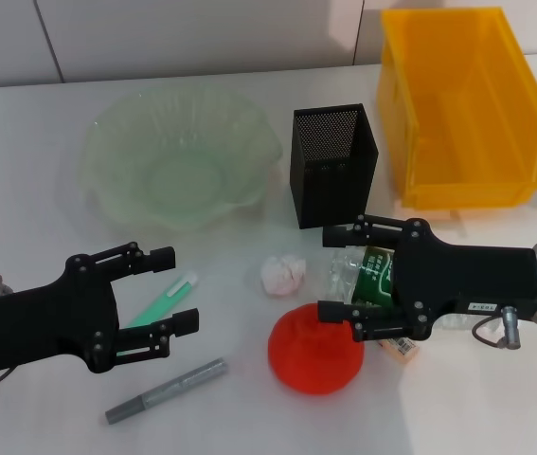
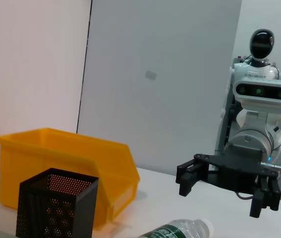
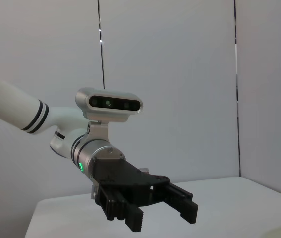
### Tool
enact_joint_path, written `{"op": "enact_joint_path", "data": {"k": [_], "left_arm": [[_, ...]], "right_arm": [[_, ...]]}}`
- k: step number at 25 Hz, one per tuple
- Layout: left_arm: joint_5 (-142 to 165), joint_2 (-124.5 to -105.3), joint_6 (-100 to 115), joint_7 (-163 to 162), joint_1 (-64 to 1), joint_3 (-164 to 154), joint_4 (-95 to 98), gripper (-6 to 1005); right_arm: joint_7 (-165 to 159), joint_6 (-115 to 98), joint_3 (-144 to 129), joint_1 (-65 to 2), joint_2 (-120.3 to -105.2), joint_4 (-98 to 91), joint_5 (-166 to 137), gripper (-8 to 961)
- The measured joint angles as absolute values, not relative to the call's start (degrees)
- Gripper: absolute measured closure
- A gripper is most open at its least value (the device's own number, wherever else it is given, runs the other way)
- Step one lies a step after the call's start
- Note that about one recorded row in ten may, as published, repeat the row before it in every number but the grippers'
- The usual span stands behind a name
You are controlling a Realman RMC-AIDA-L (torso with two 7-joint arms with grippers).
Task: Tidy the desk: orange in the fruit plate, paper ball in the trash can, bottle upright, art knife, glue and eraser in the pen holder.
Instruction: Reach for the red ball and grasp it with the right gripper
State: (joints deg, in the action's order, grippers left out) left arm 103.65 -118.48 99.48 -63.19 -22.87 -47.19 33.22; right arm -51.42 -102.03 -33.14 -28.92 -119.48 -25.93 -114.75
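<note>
Both claws gape released: right gripper (image 1: pixel 339 275) hovers well above the lying bottle (image 1: pixel 367 275), orange (image 1: pixel 314 349) well below its lower finger; closing here would touch nothing.

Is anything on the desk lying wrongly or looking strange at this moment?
Yes. The bottle lies on its side near the orange, under the open right gripper. The paper ball sits loose on the desk, not in the trash can. The fruit plate and pen holder look empty. Nothing seems spilled or broken.
</note>
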Motion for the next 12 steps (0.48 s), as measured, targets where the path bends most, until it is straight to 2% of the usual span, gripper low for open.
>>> {"op": "enact_joint_path", "data": {"k": [12], "left_arm": [[103.6, -118.54, 99.5, -63.2, -22.9, -47.1, 33.1, 214]], "right_arm": [[-52.7, -102.3, -33.3, -28.0, -119.2, -26.4, -114.8, 141]]}}
